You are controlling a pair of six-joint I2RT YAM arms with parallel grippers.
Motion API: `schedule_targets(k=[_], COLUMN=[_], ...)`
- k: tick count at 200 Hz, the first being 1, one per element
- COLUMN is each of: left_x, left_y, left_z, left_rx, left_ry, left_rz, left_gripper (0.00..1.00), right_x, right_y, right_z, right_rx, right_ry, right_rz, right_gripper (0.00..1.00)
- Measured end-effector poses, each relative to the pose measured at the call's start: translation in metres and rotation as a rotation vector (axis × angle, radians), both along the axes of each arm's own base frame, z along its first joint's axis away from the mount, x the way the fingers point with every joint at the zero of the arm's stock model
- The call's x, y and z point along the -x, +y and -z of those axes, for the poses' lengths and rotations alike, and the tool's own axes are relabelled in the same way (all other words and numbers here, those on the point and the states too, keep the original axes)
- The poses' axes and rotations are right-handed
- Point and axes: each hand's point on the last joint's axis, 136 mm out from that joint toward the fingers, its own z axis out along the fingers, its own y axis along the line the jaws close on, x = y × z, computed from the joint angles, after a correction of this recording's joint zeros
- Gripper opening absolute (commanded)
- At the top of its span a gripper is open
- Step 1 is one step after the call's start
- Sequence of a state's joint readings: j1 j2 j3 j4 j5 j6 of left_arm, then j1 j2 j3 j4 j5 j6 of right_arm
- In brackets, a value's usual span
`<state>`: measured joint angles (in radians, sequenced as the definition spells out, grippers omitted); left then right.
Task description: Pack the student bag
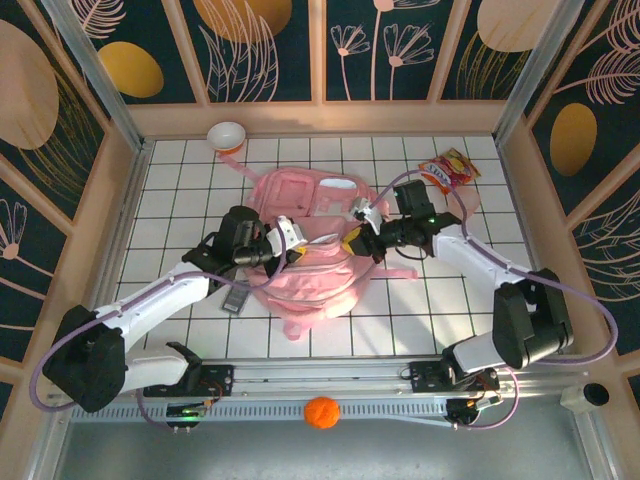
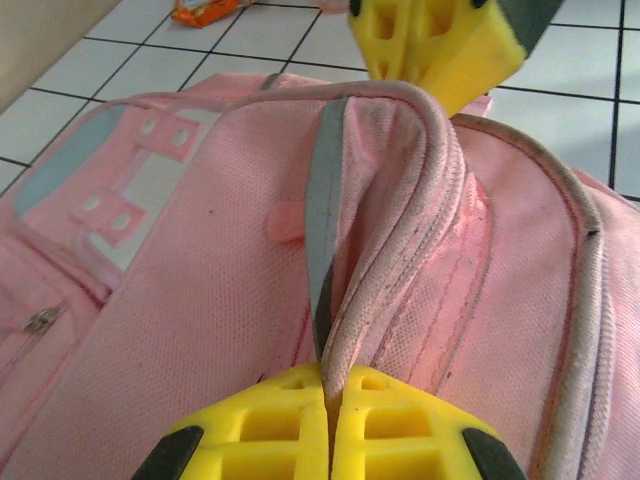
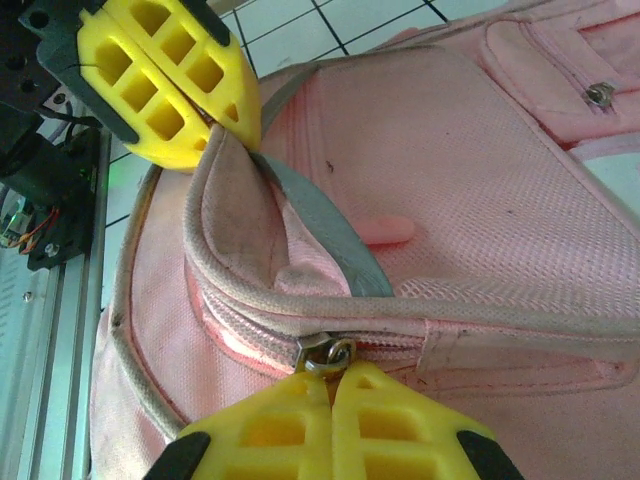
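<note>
The pink student bag (image 1: 310, 250) lies flat in the middle of the tiled table. My left gripper (image 1: 290, 245) is shut on a piped fold of the bag's fabric (image 2: 390, 250) and holds it raised; the yellow fingers (image 2: 330, 425) pinch the piping. My right gripper (image 1: 352, 240) is shut on the metal zipper pull (image 3: 328, 353) of the bag's main zip, its yellow fingers (image 3: 335, 425) closed on the ring. The left gripper's yellow fingers (image 3: 170, 85) show in the right wrist view, holding the flap's far end.
A white bowl (image 1: 227, 135) stands at the back left. A red and yellow snack packet (image 1: 449, 168) lies at the back right. An orange ball (image 1: 321, 411) rests on the rail at the near edge. A small dark object (image 1: 235, 296) lies left of the bag.
</note>
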<state>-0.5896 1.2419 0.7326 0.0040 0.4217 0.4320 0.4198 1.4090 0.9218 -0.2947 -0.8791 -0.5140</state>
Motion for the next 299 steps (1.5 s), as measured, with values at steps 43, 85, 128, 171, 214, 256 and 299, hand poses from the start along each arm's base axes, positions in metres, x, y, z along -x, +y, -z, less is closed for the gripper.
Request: schedule_targets(k=[43, 85, 128, 171, 214, 256, 299], left_x=[-0.014, -0.016, -0.012, -0.011, -0.01, -0.01, -0.01], left_y=[0.003, -0.001, -0.004, -0.005, -0.005, -0.005, -0.004], left_z=[-0.008, -0.009, -0.01, -0.01, -0.011, -0.012, -0.012], left_rx=[-0.024, -0.019, -0.012, -0.014, -0.012, -0.011, -0.012], left_ry=[-0.045, -0.058, -0.065, -0.073, -0.079, -0.08, -0.082], left_rz=[-0.06, -0.041, -0.007, 0.008, 0.018, 0.021, 0.023], left_gripper=[0.0, 0.0, 0.0, 0.0, 0.0, 0.0, 0.0], right_x=[0.002, 0.023, 0.017, 0.015, -0.003, -0.009, -0.001], right_y=[-0.002, 0.007, 0.002, -0.007, -0.042, -0.041, -0.017], right_z=[-0.014, -0.02, 0.005, 0.009, 0.003, -0.001, 0.008], right_rx=[-0.015, -0.079, -0.087, -0.1, -0.096, -0.081, -0.075], right_ry=[0.036, 0.126, 0.228, 0.234, 0.142, 0.066, 0.063], right_rz=[0.062, 0.009, -0.004, -0.025, 0.065, 0.073, -0.005], right_gripper=[0.0, 0.12, 0.22, 0.32, 0.45, 0.48, 0.48])
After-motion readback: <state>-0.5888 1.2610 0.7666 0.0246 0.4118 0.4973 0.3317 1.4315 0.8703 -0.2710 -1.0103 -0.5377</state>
